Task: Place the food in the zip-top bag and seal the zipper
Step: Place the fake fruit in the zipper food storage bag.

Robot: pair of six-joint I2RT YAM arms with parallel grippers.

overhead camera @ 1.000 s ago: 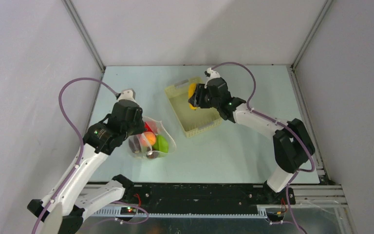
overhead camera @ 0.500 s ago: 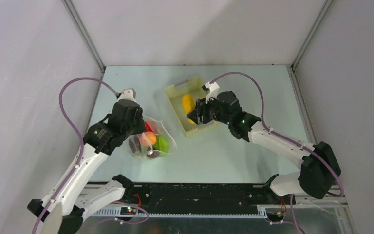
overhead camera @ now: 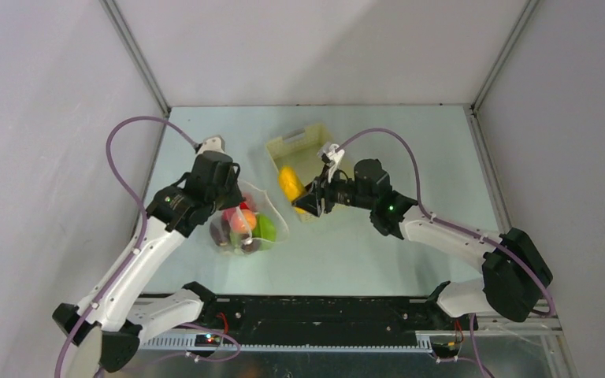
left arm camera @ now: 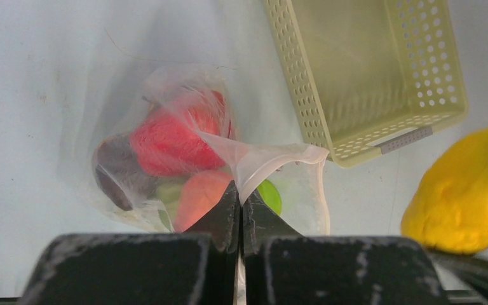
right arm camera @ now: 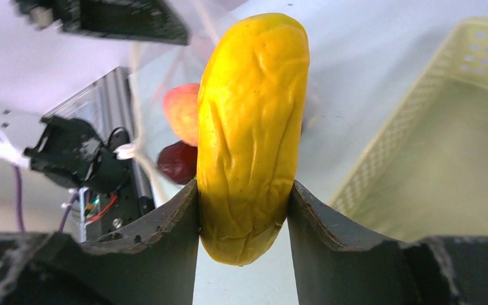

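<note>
Moved: right gripper (right arm camera: 244, 197) brings yellow vegetable from basket (left arm camera: 292, 76) toward zip-top bag (left arm camera: 273, 159), jaws half-open, clamping it. Risk: left gripper (left arm camera: 239, 200), jaws closed on bag rim, holds a narrow mouth; vegetable may snag.

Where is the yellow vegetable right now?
In the top view, the yellow vegetable is mid-table, clamped in the right gripper, between the basket and the zip-top bag.

The left arm reaches toward 1 o'clock, its claw (left arm camera: 240, 202) pinched tight on the zip-top bag (left arm camera: 273, 157). The right arm stretches toward 9 o'clock, its claw (right arm camera: 244, 190) squeezing the yellow vegetable (right arm camera: 252, 121).
</note>
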